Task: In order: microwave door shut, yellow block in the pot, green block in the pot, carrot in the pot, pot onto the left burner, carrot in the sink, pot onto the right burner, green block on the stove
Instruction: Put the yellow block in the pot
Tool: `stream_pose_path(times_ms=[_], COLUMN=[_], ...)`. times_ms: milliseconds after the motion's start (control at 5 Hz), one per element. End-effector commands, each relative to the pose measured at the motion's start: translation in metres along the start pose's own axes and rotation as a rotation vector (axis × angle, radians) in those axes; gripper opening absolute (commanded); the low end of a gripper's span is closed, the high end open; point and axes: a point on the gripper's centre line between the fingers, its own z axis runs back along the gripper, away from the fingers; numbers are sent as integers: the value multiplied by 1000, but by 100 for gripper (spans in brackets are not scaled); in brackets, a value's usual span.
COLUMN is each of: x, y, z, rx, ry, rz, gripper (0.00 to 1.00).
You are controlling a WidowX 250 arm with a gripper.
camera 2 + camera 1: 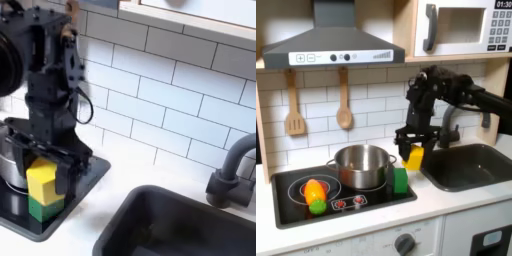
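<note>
Even bright indoor light, soft shadows under hood, both views low-res & slightly blurry, no harsh glare.

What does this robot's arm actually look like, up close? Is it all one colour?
Yes, nearly all black. The arm is built from boxy, matte black segments joined at chunky joints, with thin dark cables looping along its side in the second exterior view. The gripper ends in two flat black fingers. No markings are legible.
</note>
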Motion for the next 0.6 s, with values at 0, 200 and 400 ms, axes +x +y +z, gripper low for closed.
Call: stream_pose_path(times_ms=[0, 200, 400], x=[23, 35, 45], y=[24, 32, 41], z=[0, 1, 1], rx=[27, 43, 53], ry=[-34, -57, -69], rz=[52, 61, 73], gripper=[0, 0, 0])
